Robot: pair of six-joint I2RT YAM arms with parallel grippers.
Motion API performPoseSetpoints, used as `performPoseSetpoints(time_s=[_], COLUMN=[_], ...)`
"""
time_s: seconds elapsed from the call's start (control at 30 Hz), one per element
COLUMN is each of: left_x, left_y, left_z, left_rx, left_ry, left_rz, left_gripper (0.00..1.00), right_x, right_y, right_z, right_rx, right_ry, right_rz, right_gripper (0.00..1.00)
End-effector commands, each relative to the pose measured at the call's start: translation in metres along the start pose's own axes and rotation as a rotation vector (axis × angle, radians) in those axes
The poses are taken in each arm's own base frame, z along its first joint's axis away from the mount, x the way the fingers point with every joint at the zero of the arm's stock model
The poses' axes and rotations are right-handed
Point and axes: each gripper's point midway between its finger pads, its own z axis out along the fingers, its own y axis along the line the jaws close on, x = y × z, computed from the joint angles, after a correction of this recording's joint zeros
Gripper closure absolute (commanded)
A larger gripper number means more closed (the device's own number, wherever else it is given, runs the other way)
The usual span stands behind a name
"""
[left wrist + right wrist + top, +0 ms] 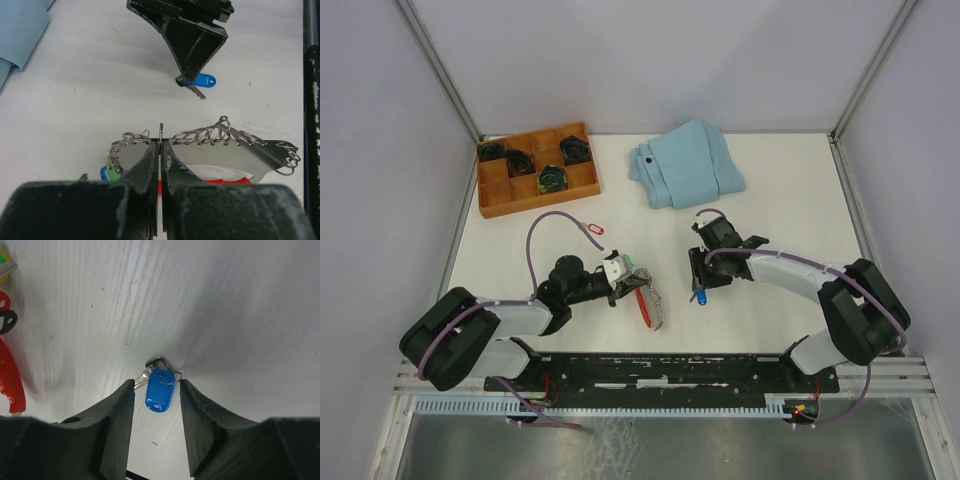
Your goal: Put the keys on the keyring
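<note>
The keyring [651, 305], a red curved strip with a row of silvery loops [220, 134], lies at the table's front centre. My left gripper [623, 290] is shut on its upper end; in the left wrist view the closed fingertips [161, 146] pinch a thin metal loop. Keys with blue and green tags [110, 170] hang at the strip's left end. A blue-tagged key [159, 389] lies flat on the table. My right gripper [157, 386] is open and straddles it, fingers on either side without touching. The key also shows in the top view [701, 298] and in the left wrist view [200, 80].
A red-tagged key [597, 230] lies loose behind the left arm. A wooden compartment tray [488, 196] with dark items stands at the back left. A folded light-blue cloth [685, 165] lies at the back centre. The two grippers are close together.
</note>
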Motion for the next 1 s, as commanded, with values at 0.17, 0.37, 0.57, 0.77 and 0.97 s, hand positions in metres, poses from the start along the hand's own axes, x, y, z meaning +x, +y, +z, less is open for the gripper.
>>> performPoseSetpoints(time_s=[0.17, 0.37, 0.57, 0.77, 0.97], left_x=[-0.028, -0.029, -0.030, -0.029, -0.029], left_y=[0.012, 0.012, 0.010, 0.008, 0.008], left_z=[0.006, 0.005, 0.006, 0.006, 0.006], left_rx=[-0.017, -0.017, -0.007, 0.006, 0.012], left_ry=[-0.075, -0.076, -0.078, -0.075, -0.073], left_rz=[0.075, 0.076, 0.078, 0.080, 0.081], left_gripper=[0.97, 0.97, 0.97, 0.97, 0.97], right_x=[-0.023, -0.028, -0.027, -0.016, -0.018], right_y=[0.051, 0.049, 0.033, 0.030, 0.035], right_z=[0.007, -0.005, -0.021, -0.014, -0.011], right_rx=[-0.155, -0.090, -0.026, -0.041, -0.068], right_ry=[-0.063, -0.076, -0.064, 0.056, 0.120], right_rz=[0.019, -0.077, -0.199, -0.358, -0.442], right_gripper=[0.54, 0.56, 0.58, 0.57, 0.60])
